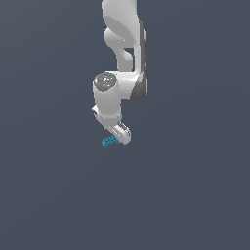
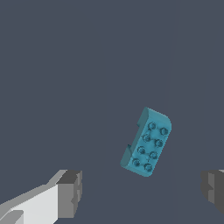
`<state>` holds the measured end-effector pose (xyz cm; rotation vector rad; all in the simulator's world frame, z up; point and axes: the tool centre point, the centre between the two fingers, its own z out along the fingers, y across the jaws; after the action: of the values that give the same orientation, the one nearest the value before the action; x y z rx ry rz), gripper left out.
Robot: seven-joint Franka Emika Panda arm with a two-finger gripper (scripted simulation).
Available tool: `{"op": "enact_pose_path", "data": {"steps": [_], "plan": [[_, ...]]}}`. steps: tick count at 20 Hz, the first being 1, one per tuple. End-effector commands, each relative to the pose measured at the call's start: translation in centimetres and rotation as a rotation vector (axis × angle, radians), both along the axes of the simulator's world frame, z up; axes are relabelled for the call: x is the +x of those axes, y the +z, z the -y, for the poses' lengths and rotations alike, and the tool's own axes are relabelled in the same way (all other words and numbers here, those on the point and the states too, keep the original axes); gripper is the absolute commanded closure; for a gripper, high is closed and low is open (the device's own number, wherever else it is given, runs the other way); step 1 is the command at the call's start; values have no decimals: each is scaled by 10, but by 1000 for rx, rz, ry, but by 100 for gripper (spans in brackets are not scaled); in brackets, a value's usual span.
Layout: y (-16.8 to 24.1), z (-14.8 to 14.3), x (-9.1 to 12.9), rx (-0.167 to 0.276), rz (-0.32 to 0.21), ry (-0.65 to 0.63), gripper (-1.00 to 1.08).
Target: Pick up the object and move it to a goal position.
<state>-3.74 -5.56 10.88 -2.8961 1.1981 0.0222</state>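
The object (image 2: 147,142) is a small teal-blue oblong block with two rows of studs, lying on the dark grey floor. In the exterior view the object (image 1: 110,141) shows just to the exterior view's left of the white gripper (image 1: 120,139), partly tucked under it. In the wrist view the two grey fingertips (image 2: 70,192) stand far apart, and the block lies ahead of the gap between them, touching neither. The gripper (image 2: 142,190) is open and holds nothing.
The white arm (image 1: 122,58) comes down from above in the exterior view. A plain dark grey surface (image 1: 185,195) fills everything else; no goal marker shows.
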Motion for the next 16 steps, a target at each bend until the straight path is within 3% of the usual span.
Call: {"op": "enact_pose_path", "data": {"steps": [1, 9, 16], "plan": [[-8, 4, -3, -2, 1, -82, -92], [-26, 14, -11, -8, 5, -292, -92], [-35, 19, -15, -13, 7, -390, -92]]}}
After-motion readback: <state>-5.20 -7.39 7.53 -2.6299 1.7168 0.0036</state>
